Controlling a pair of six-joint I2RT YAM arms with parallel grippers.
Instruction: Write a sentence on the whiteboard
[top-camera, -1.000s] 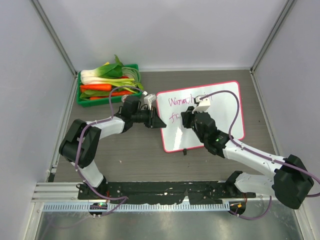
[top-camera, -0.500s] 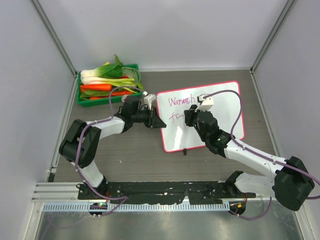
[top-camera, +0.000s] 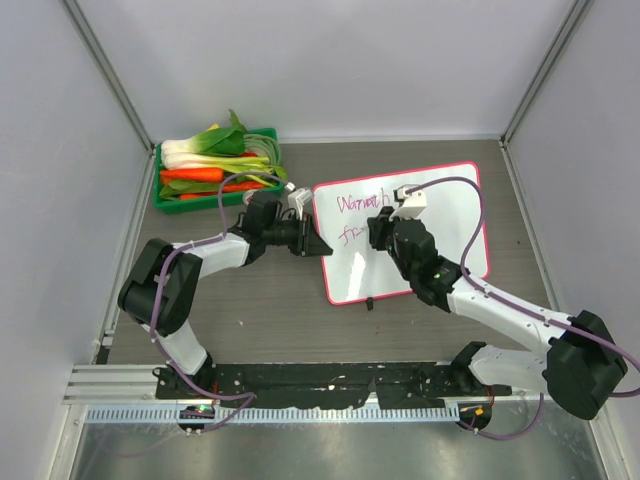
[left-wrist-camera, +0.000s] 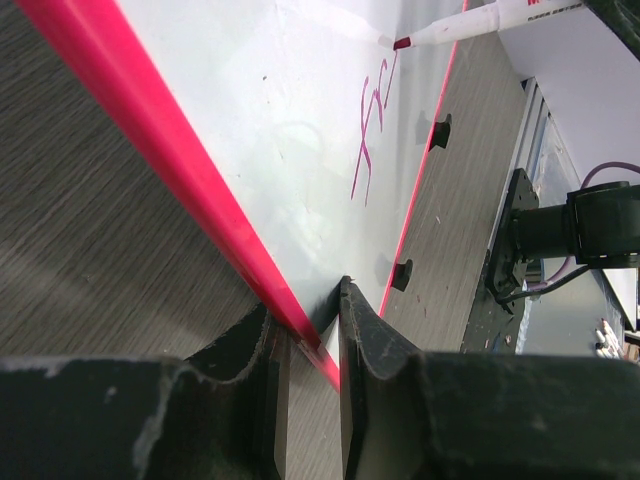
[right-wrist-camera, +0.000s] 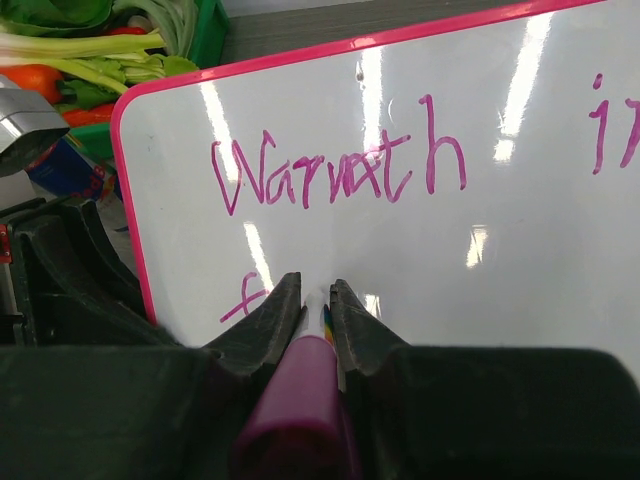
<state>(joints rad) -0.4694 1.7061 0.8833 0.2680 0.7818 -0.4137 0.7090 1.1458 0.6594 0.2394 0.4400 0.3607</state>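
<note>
The whiteboard (top-camera: 445, 235) stands tilted up on the table, glossy white with a pink-red frame. My left gripper (top-camera: 318, 247) is shut on its left frame edge (left-wrist-camera: 200, 200), one finger (left-wrist-camera: 365, 330) over the white surface. The sentence (right-wrist-camera: 335, 170) reads "Warmth" in magenta, with more letters at the right. A second line begins with "f" (right-wrist-camera: 243, 298), seen as "fr" (left-wrist-camera: 370, 130) in the left wrist view. My right gripper (right-wrist-camera: 315, 290) is shut on a magenta marker (right-wrist-camera: 300, 400). Its tip (left-wrist-camera: 402, 43) touches the board just right of those letters.
A green crate (top-camera: 165, 195) of leafy greens and carrots stands at the far left, close behind the left arm. Two small black feet (left-wrist-camera: 440, 130) stick out from the board's near edge. Grey walls close in the table on the left, right and back.
The right gripper with the marker has shifted slightly right and away along the second line, adding to the letters. The left gripper and board have stayed put.
</note>
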